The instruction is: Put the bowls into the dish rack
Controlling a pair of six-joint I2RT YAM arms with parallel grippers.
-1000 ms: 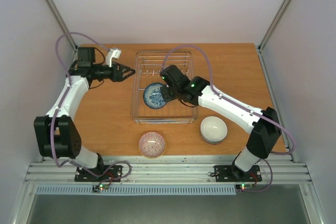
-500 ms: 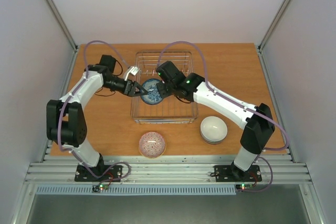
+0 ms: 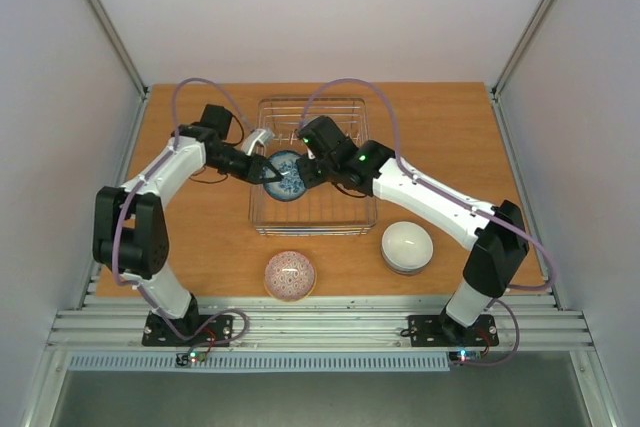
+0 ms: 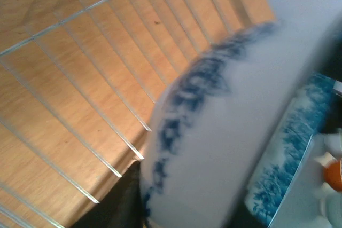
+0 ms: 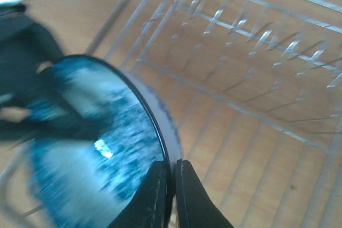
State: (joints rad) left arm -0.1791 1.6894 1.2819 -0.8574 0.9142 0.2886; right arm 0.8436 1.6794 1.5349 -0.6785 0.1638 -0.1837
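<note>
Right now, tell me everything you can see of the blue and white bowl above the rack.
The blue-and-white bowl is small, round and glazed like ceramic. It has a dense blue pattern inside, a dark rim, and a white outside with a blue band near the rim. It is held tilted above the dish rack, left of the middle. The right gripper is pinched on its rim. The left gripper is at its left edge, but whether it grips cannot be told.

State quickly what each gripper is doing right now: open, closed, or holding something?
Left gripper: at the bowl; open or closed cannot be told.
Right gripper: closed on the bowl's rim.
</note>
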